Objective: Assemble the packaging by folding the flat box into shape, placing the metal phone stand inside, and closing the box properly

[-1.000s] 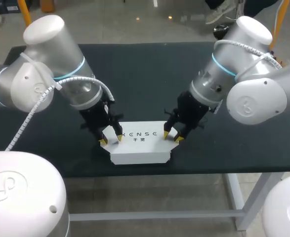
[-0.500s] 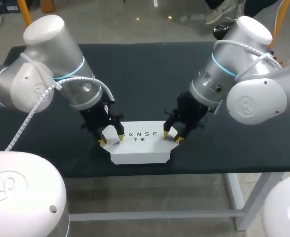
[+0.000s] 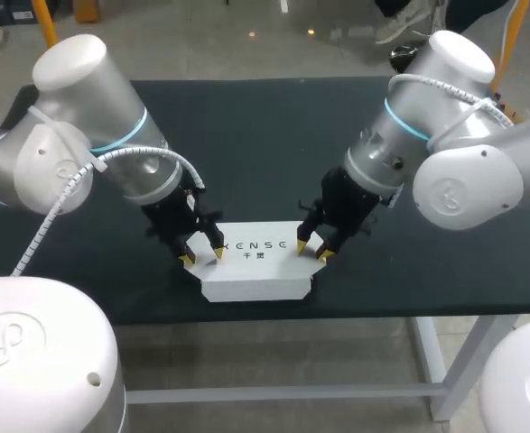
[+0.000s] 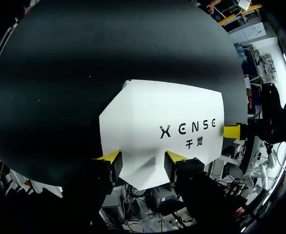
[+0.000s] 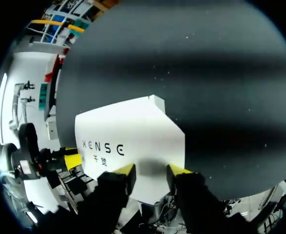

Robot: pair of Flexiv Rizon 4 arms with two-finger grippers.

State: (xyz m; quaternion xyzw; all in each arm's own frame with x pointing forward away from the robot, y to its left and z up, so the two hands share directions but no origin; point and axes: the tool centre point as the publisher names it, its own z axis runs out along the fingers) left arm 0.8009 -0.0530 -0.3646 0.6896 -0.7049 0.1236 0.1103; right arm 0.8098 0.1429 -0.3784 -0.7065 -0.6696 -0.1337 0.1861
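My left arm point(image 3: 93, 153) has leaned outward in 0.5 s, yet near the table's point(image 3: 255, 135) front edge the white box point(image 3: 255, 275) has not budged: I judge the lid is being pressed shut. My left gripper point(image 3: 202, 256) and right gripper point(image 3: 312, 250) stand spread, grasping nothing, tips on its 2 ends. The phone stand is unseen, perhaps inside.

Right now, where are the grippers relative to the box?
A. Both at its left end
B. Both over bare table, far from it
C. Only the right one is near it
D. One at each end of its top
D: in the head view the left gripper has its tips at the left end of the box, and the right gripper at its right end.
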